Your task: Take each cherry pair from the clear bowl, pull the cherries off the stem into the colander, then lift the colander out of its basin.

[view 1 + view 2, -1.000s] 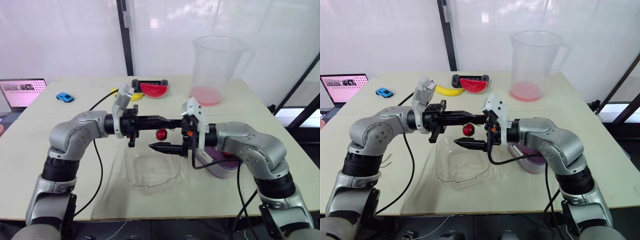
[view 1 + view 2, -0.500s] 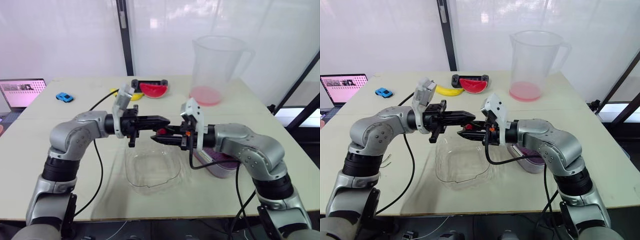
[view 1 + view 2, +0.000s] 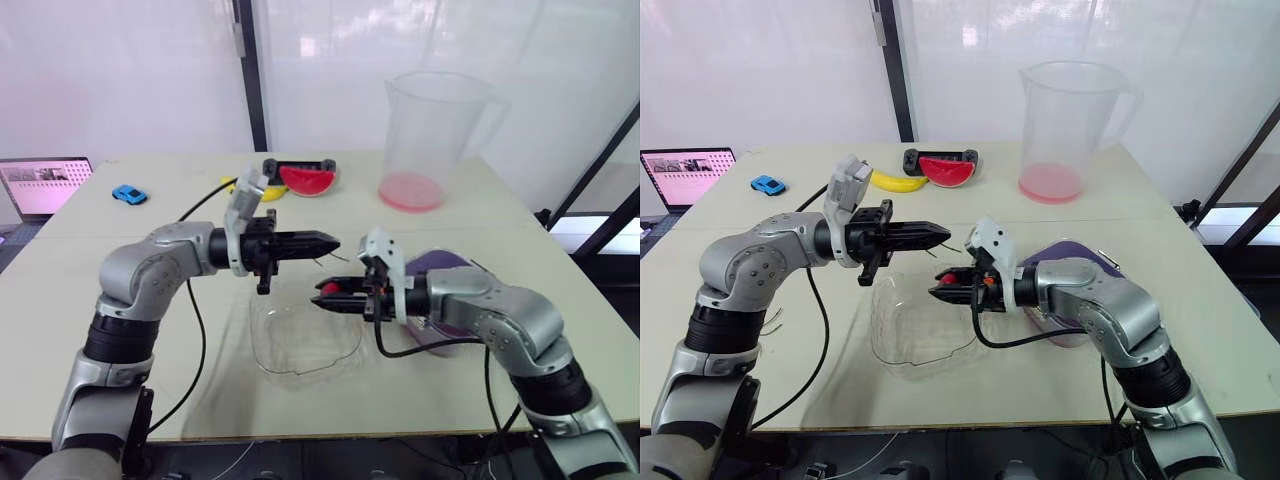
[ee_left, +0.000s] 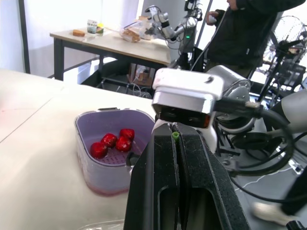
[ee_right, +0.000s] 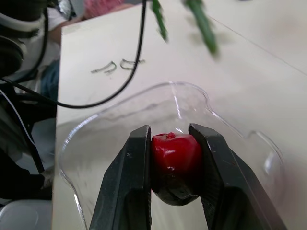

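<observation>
The right gripper (image 3: 940, 290) has dropped away from the left gripper (image 3: 944, 232) since half a second ago and now hangs above the clear plastic bowl (image 3: 902, 342). Its black fingers clamp a glossy round red cherry (image 5: 175, 154). The left fingers are pressed together on a thin green stem (image 4: 175, 135), whose free ends look blurred. The lilac perforated colander (image 4: 110, 122) stands beside the bowl.
</observation>
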You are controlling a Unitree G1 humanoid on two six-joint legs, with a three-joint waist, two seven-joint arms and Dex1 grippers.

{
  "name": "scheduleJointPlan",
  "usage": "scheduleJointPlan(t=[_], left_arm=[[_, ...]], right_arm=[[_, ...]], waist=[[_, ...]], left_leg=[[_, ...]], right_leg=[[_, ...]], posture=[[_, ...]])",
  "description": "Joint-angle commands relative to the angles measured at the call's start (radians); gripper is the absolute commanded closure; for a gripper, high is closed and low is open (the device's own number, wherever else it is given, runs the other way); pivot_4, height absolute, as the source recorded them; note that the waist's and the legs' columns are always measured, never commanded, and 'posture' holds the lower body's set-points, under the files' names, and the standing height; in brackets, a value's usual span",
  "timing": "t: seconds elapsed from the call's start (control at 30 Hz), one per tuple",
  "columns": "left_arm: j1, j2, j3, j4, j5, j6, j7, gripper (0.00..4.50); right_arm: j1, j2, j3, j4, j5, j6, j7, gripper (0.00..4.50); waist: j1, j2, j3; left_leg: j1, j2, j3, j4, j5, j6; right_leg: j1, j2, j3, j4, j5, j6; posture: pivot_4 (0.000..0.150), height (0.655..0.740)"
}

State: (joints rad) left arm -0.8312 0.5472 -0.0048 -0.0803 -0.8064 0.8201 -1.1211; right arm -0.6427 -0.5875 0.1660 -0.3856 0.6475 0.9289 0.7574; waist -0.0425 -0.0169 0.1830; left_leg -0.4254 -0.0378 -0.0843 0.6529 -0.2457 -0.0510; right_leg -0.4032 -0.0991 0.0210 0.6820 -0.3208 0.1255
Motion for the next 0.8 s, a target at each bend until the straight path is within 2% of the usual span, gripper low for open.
scheduleJointPlan(t=[0.03, 0.07, 0.17, 0.27, 0.37, 0.5, 0.73, 0.8], left_arm=[[-0.010, 0.015, 0.030, -0.017, -0.008, -0.011, -0.005, 4.50], [-0.009, 0.017, 0.032, -0.017, -0.008, -0.011, -0.005, 4.50], [0.013, 0.027, 0.049, -0.017, -0.005, -0.018, 0.008, 4.50], [0.057, 0.029, 0.089, -0.042, -0.016, -0.013, 0.058, 4.50], [0.113, 0.042, 0.117, -0.082, -0.026, -0.002, 0.087, 4.50], [0.169, 0.048, 0.137, -0.128, -0.034, 0.001, 0.134, 4.50], [0.201, 0.057, 0.153, -0.169, -0.058, 0.010, 0.174, 4.50], [0.203, 0.064, 0.154, -0.170, -0.062, 0.012, 0.176, 4.50]], right_arm=[[-0.036, -0.033, -0.084, -0.037, 0.029, 0.005, 0.011, 3.30], [-0.045, -0.038, -0.101, -0.039, 0.043, 0.013, 0.011, 3.30], [-0.069, -0.172, -0.170, 0.011, 0.001, -0.003, 0.055, 3.30], [-0.044, -0.304, -0.165, 0.125, -0.106, -0.091, 0.102, 3.30], [-0.010, -0.361, -0.138, 0.206, -0.184, -0.176, 0.135, 3.30], [0.048, -0.346, -0.095, 0.279, -0.259, -0.260, 0.152, 3.30], [0.119, -0.347, -0.093, 0.286, -0.284, -0.267, 0.196, 3.30], [0.119, -0.347, -0.121, 0.284, -0.265, -0.252, 0.205, 2.65]], waist=[[0.000, 0.000, 0.000], [0.000, 0.000, 0.000], [0.005, 0.000, 0.000], [0.007, 0.000, 0.000], [0.004, 0.000, 0.000], [-0.001, 0.000, 0.000], [0.008, 0.000, 0.000], [0.007, 0.000, 0.000]], left_leg=[[0.000, 0.000, 0.000, 0.000, 0.000, 0.000], [0.000, 0.000, 0.000, 0.000, 0.000, 0.000], [0.000, 0.000, 0.000, 0.000, 0.000, 0.001], [0.000, 0.000, 0.000, 0.000, -0.003, 0.004], [0.001, 0.000, 0.001, 0.000, -0.003, 0.006], [0.001, 0.000, 0.002, -0.001, -0.003, 0.006], [0.000, 0.000, 0.002, 0.000, -0.003, 0.005], [0.000, 0.000, 0.002, 0.000, -0.003, 0.005]], right_leg=[[0.000, 0.000, 0.000, 0.000, 0.000, 0.000], [0.000, 0.000, 0.000, 0.000, 0.000, 0.000], [0.000, 0.000, 0.000, 0.000, 0.000, 0.000], [0.001, 0.000, 0.000, -0.001, 0.000, 0.000], [0.001, 0.000, 0.000, -0.001, 0.000, 0.000], [0.000, 0.000, 0.001, -0.001, 0.000, 0.000], [0.000, -0.001, 0.001, -0.001, 0.000, 0.000], [0.000, 0.000, 0.001, -0.001, 0.000, 0.000]], posture=[[0.150, 0.7400], [0.150, 0.7400], [0.150, 0.7400], [0.150, 0.7400], [0.150, 0.7400], [0.150, 0.7400], [0.150, 0.7400], [0.150, 0.7400]])
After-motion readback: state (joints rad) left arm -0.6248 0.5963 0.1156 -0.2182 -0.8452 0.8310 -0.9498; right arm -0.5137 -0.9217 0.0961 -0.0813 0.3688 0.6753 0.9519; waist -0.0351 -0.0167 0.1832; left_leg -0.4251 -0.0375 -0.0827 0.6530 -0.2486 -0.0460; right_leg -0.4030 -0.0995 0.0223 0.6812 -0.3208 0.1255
